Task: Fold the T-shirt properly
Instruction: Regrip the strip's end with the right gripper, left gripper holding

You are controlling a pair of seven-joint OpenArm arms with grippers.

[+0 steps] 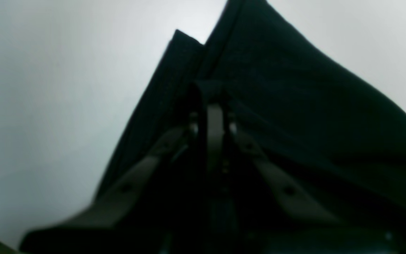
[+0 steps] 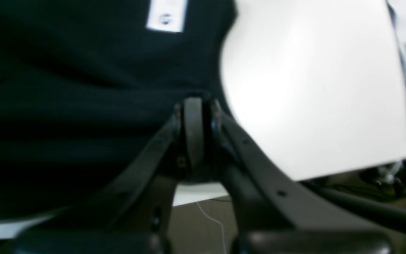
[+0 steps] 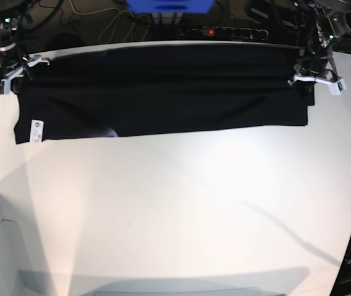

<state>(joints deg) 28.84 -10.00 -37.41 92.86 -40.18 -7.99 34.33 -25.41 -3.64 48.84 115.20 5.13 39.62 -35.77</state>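
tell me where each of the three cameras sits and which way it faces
Left wrist: on the left arm, looking along the left gripper shut on the T-shirt.
Right wrist: on the right arm, looking along the right gripper pinching the shirt beside its white label.
Base: overhead, looking down on the white table and both arms.
Shared: the label shows in base and right wrist.

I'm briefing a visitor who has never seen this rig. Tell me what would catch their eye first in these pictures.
First, the T-shirt, a long black band stretched across the far side of the white table. Next, the two arms pinching its ends: the right gripper at the base view's left and the left gripper at its right, fingers closed on cloth. A small white label stands out at the shirt's left corner.
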